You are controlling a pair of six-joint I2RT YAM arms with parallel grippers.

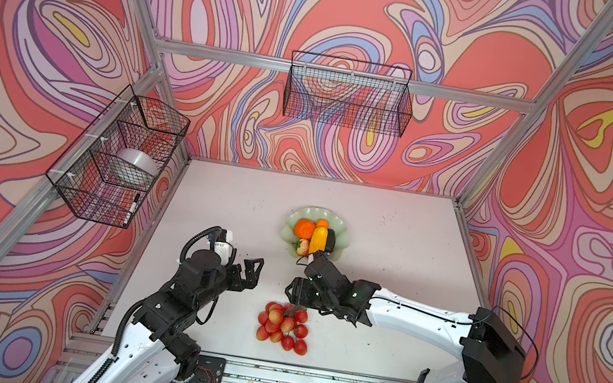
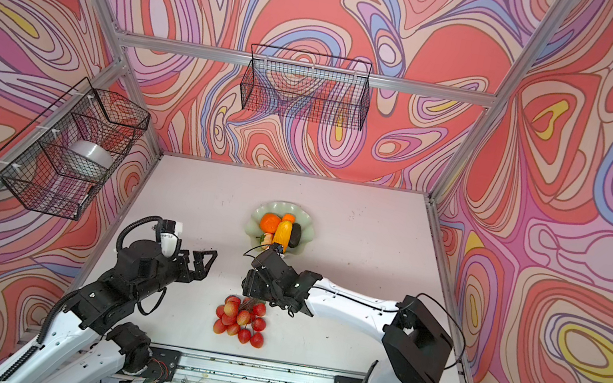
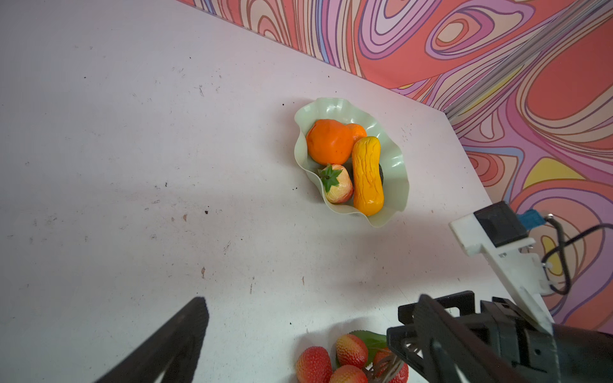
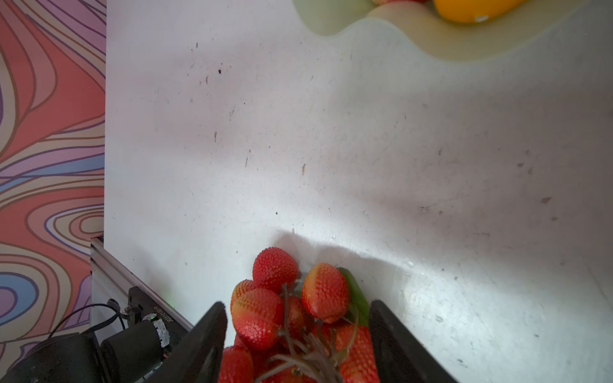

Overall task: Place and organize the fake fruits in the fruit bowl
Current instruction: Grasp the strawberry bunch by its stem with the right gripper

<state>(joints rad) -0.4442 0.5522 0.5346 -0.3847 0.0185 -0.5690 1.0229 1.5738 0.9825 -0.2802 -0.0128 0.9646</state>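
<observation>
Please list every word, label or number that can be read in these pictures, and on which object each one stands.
White printed characters on the black part beside the aluminium rail, right wrist view: upside down and too small to read reliably.
The marker in the side wire basket: too small to tell any print.
The fruit bowl and the red berry cluster: no text.

Robot lab cell: aluminium frame (image 1: 234, 57), swirl-printed backdrop walls (image 1: 49, 31), wall-hung wire basket (image 1: 348, 94), white tabletop (image 1: 390, 257).

fruit bowl (image 1: 307, 213): pale green | berry cluster (image 1: 284, 326): red | wall (image 1: 369, 9): pink swirls
</observation>
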